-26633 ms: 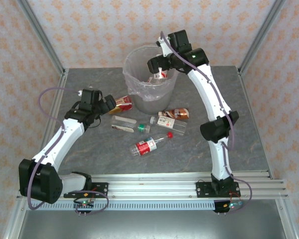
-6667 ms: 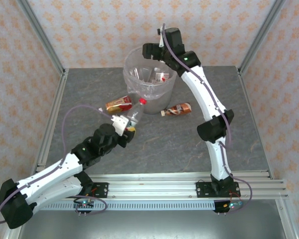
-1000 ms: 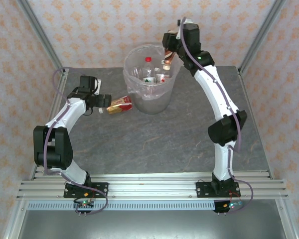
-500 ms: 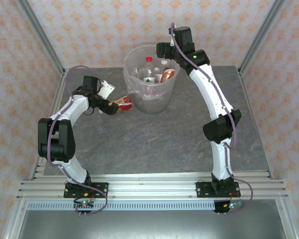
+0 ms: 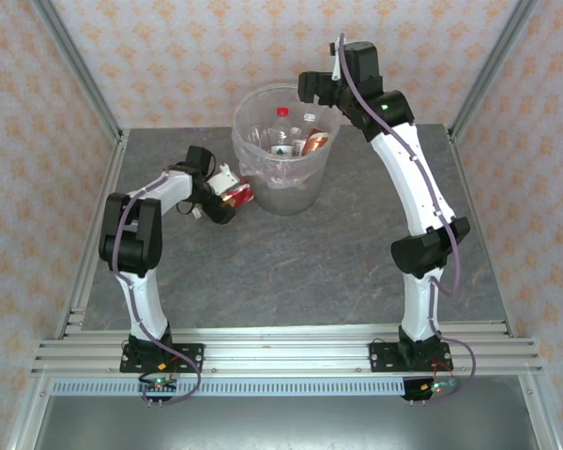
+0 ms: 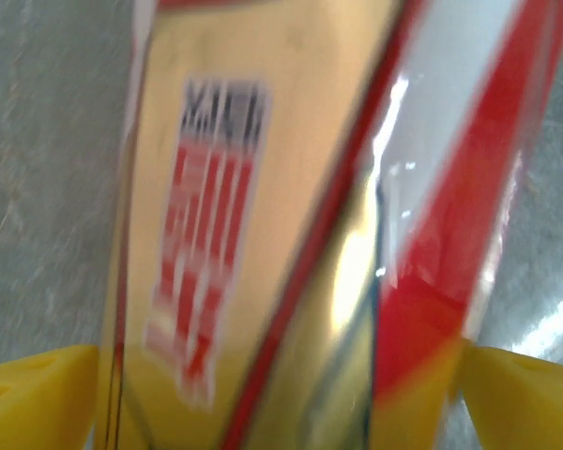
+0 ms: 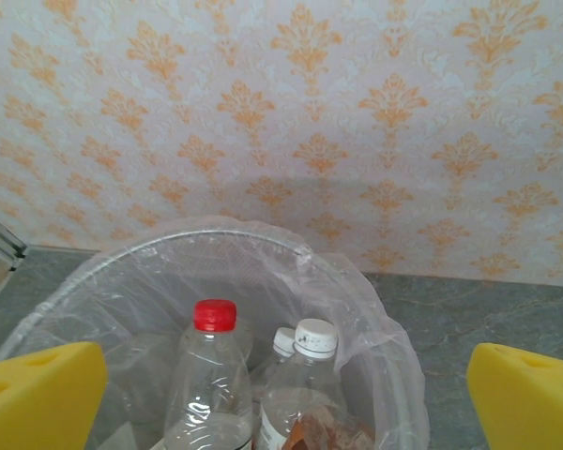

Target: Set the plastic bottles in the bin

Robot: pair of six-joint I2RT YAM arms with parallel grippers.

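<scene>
grey stone-look table (image 5: 310, 272). we note left gripper (image 5: 223, 187) wide, straddling the red-gold bottle (image 5: 240, 194) — long axis toward the adjacent bin (image 5: 236, 127); right gripper (image 5: 310, 90) wide, empty.

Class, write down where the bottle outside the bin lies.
Top external view: the bottle lies on the table just left of the bin and its base, on the left arm's side, between the open jaws of the left gripper.

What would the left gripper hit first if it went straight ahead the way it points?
The gold-and-red labelled bottle lying by the bin. It sits directly ahead, between the left gripper's open fingers, seemingly very close.
</scene>
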